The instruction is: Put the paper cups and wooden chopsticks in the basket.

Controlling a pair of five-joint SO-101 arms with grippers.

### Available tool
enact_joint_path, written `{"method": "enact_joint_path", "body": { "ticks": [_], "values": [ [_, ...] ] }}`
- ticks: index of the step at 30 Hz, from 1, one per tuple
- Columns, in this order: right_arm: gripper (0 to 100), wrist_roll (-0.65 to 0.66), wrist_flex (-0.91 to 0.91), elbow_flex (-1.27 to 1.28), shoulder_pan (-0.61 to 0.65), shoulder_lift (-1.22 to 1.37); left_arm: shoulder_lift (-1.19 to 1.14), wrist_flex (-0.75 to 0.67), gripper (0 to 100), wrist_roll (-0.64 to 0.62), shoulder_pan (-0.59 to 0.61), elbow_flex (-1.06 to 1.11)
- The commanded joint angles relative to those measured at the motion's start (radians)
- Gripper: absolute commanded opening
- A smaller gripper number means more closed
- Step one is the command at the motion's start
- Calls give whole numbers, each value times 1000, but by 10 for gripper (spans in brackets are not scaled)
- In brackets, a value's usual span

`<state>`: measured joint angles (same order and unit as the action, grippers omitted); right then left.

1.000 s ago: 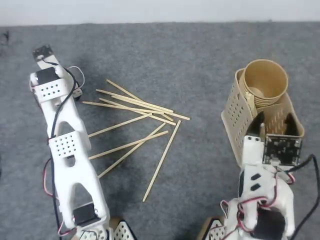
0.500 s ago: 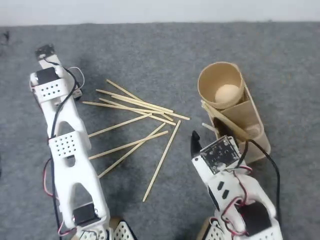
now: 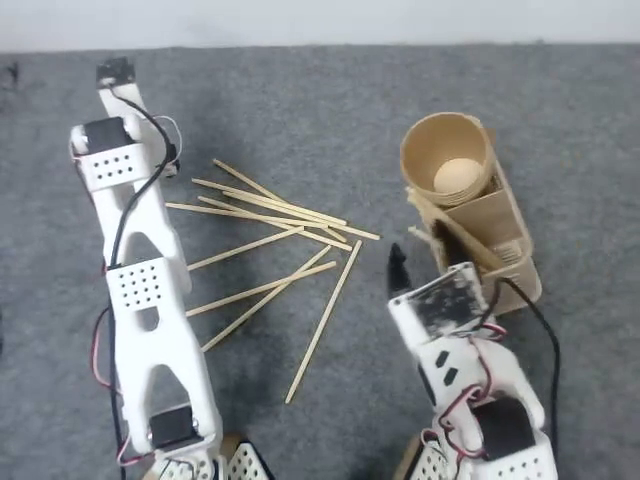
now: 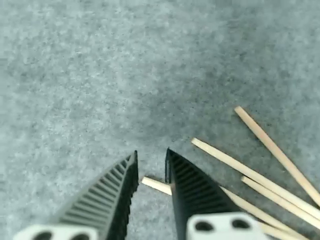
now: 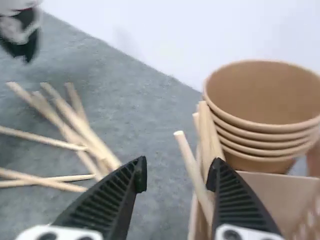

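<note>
Left pincer (image 4: 150, 159), narrowly parted, hangs over the wooden chopsticks (image 3: 300, 213) at nine o'clock of the basket (image 3: 505, 215); right pincer (image 5: 178, 170) gapes empty. The sticks are likely light, stiff and slippery: pinch crosswise, mid-length.

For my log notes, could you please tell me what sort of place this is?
Probably a robot test bench: left arm and right arm on a grey mat, plain white wall, scattered chopsticks.

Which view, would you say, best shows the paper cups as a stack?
The right wrist view: the paper cups show nested rims side-on. The high view looks into the top one's mouth; the left wrist view faces chopsticks.
</note>
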<state>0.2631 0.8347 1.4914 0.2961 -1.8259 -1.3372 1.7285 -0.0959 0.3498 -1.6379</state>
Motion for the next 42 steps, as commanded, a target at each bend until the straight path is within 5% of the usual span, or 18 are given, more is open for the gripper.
{"method": "enact_joint_path", "body": {
  "ticks": [1, 13, 26, 33, 36, 42],
  "values": [
    [208, -98, 12, 25, -151, 10, 44, 23, 101, 25, -14, -41],
    [209, -158, 15, -52, -249, 8, 301, 28, 102, 282, -150, -33],
    [209, -322, 194, -344, -493, 8, 299, 28, 102, 282, -299, -35],
    [211, -318, 111, -387, -498, 8, 299, 28, 102, 282, -307, -35],
    [210, -292, 214, -503, -490, 8, 301, 29, 102, 287, -275, -33],
    [210, -215, 403, -689, -260, 10, 311, 32, 147, 488, -212, 27]
  ]
}}
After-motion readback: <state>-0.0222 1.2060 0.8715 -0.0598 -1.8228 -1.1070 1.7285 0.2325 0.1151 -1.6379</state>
